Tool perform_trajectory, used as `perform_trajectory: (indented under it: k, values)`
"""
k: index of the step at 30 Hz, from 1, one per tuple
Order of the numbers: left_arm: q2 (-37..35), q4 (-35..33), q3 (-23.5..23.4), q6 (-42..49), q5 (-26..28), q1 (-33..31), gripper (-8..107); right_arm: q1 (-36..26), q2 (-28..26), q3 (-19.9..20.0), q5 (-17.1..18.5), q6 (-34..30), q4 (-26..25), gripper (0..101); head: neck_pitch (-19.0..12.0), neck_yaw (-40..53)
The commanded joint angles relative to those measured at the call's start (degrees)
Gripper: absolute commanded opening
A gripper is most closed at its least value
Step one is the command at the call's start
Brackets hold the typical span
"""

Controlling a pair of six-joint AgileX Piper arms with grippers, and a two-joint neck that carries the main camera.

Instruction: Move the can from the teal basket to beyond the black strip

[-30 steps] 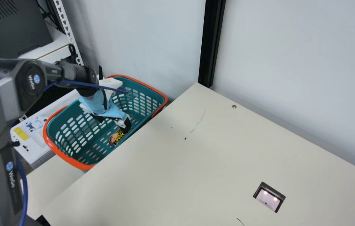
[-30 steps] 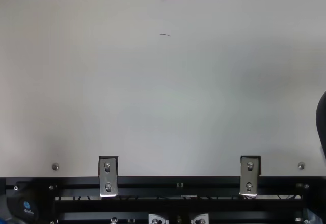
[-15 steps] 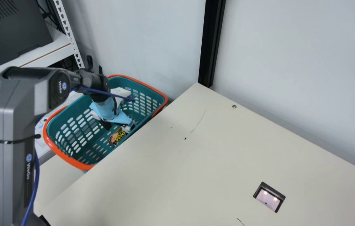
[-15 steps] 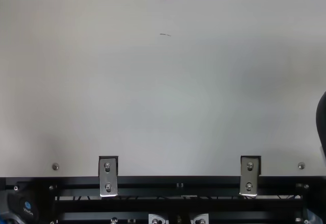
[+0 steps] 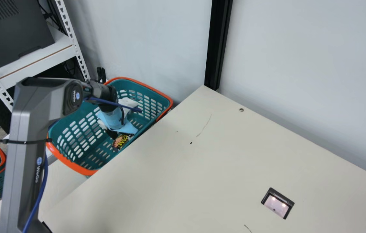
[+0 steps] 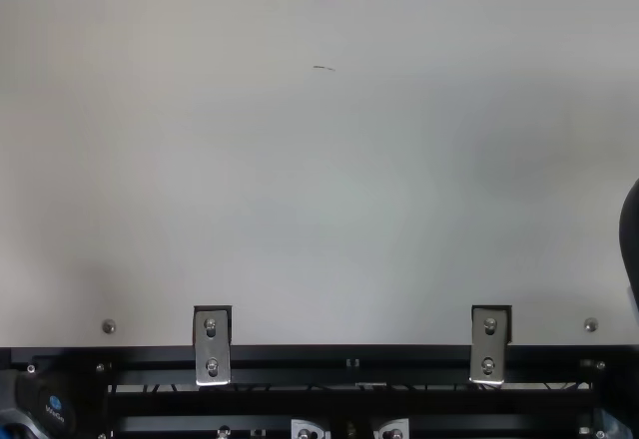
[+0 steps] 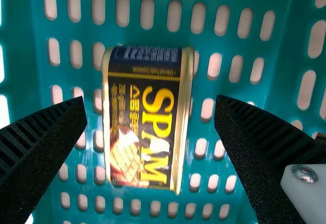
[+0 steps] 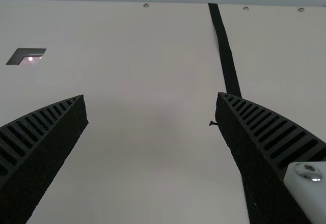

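The can (image 7: pixel 145 127), dark-labelled with bright yellow lettering and gold rims, lies on its side in the orange-rimmed teal basket (image 5: pixel 69 164). The left claw (image 5: pixel 120 132) is spread around it, touching neither side. The main view has another basket (image 5: pixel 3 157) holding something brown. The right wrist view has the black strip (image 8: pixel 227 56) on the table (image 8: pixel 142 158) and the right claw (image 8: pixel 152 107), parted.
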Motion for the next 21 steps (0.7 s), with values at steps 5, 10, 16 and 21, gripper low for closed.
perform_trajectory:
  k: [5, 10, 16, 21]
  values:
    - [0.92, -0.19, -0.81, -0.35, -0.12, 0.01, 10, 0.00, 0.00, 0.00, 0.00, 0.00, 0.00, 101, -3.83, 1.87]
    - [-0.15, -0.82, 0.78, -0.04, -1.49, 0.07, 10, 0.00, 0.00, 0.00, 0.00, 0.00, 0.00, 101, -3.83, 1.87]
    - [-5.67, -3.09, 5.51, 1.91, -4.85, 0.44, 10, 0.00, 0.00, 0.00, 0.00, 0.00, 0.00, 101, -3.83, 1.87]
    - [-12.99, -5.57, 10.64, 4.44, -8.48, 0.94, 10, 0.00, 0.00, 0.00, 0.00, 0.00, 0.00, 101, -3.83, 1.87]
